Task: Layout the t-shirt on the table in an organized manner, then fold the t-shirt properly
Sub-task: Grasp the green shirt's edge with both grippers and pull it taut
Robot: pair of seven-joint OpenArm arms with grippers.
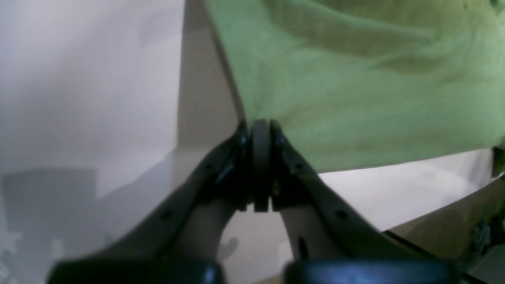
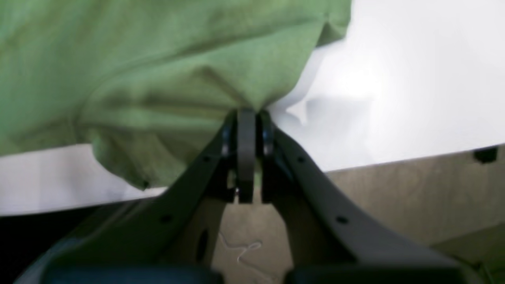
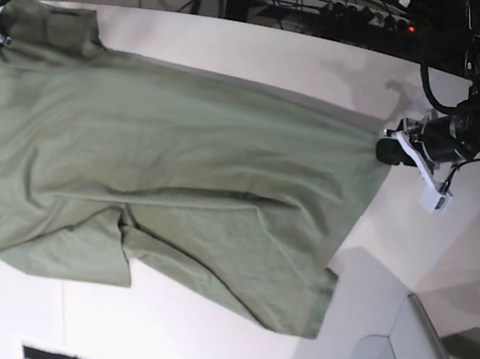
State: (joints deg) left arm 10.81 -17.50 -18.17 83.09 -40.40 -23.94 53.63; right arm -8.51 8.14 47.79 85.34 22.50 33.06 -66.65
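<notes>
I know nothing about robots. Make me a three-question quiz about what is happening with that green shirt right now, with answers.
1. True or false: the left pincer is shut on cloth of the plain olive-green cotton t-shirt.
2. What does the right pincer hold? A) nothing B) the same t-shirt C) a cable
3. Fill in: the t-shirt is stretched between the two pincers, its far edge pulled taut, above the large white smooth ____.

Key: 1 true; 2 B; 3 table.
</notes>
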